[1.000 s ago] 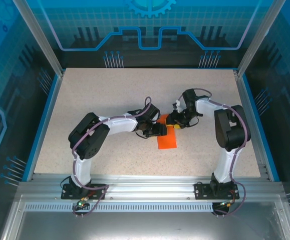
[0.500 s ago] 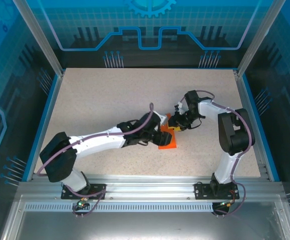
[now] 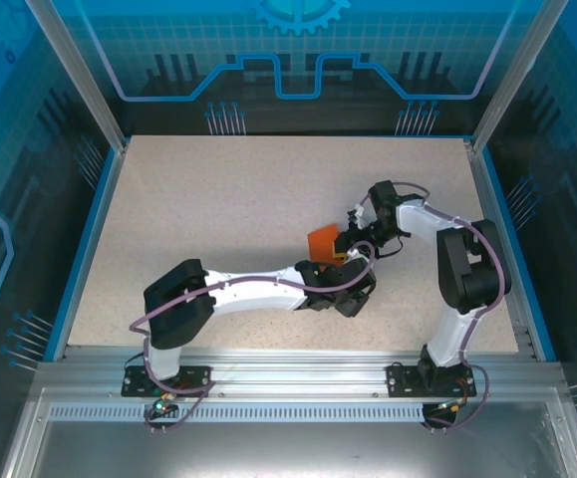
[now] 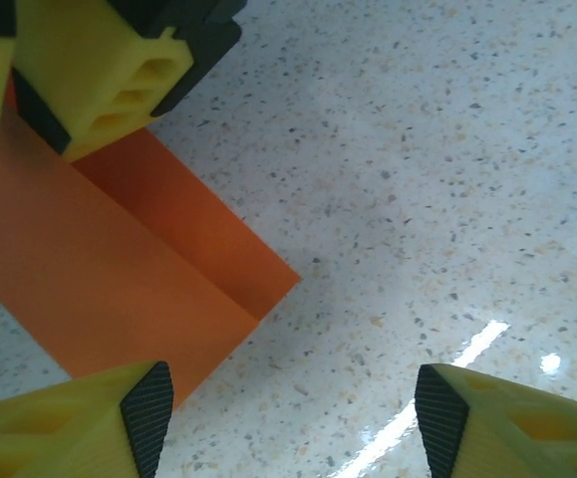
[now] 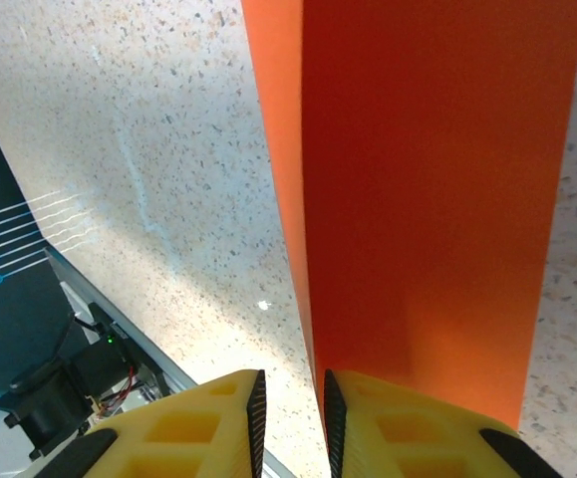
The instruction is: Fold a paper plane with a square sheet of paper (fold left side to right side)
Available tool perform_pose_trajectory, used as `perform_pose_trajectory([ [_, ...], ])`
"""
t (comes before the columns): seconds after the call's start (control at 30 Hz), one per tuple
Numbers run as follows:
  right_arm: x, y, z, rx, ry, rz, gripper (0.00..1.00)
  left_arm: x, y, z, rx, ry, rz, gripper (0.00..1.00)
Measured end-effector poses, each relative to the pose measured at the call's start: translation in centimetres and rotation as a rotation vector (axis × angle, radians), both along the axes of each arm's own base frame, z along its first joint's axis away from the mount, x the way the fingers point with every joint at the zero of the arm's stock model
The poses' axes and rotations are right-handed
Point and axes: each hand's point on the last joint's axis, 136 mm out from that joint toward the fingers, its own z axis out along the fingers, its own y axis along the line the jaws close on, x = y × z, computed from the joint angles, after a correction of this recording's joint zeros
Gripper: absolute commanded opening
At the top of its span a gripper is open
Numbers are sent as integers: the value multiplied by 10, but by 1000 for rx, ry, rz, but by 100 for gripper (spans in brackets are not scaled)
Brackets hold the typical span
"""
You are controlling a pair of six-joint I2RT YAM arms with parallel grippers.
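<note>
From above, the folded sheet of paper (image 3: 322, 241) sticks out just left of the right claw (image 3: 344, 249), over the speckled counter (image 3: 218, 199). Gripped by one edge only, such thin paper could sag or twist, and the layers would slide out of line.

At the left wrist, the left claw (image 4: 286, 423) stands wide apart and empty, just below the right claw. Closing askew here could crumple the matte orange-red flap beside its sharp straight crease.

At the right wrist, the yellow ribbed tips stand a little apart at the sheet's edge, and a shallow bite may slip.
</note>
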Motion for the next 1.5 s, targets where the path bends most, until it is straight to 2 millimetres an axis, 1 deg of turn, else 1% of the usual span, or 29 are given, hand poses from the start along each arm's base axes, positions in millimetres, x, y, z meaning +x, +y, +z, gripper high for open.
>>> perform_pose_trajectory([
  [0.17,-1,1,1,6,7,-2,25,6,12,-3,64,-32,30,71],
  [0.4,-1,1,1,5,13,-9,25,11,8,-15,111,-35,27,69],
  [0.5,-1,1,1,5,17,-13,25,12,8,-20,131,-31,27,66],
  [0.6,-1,1,1,5,19,-15,25,15,5,-20,143,-39,30,59],
  [0.73,0,1,1,6,16,-15,25,20,3,-20,160,-55,35,45],
  [0.9,0,1,1,5,17,-15,25,20,7,-23,183,-55,38,28],
  [0.97,0,1,0,4,16,-15,25,19,7,-24,185,-54,38,26],
  [1.13,0,1,0,1,16,-15,25,20,6,-23,179,-55,38,14],
  [1.4,-1,0,0,0,15,-11,26,20,4,-23,166,-49,36,4],
  [1.47,-1,0,0,-1,14,-10,28,20,4,-23,161,-44,36,2],
  [1.5,-1,0,0,-3,13,-10,32,20,4,-23,157,-41,37,1],
])
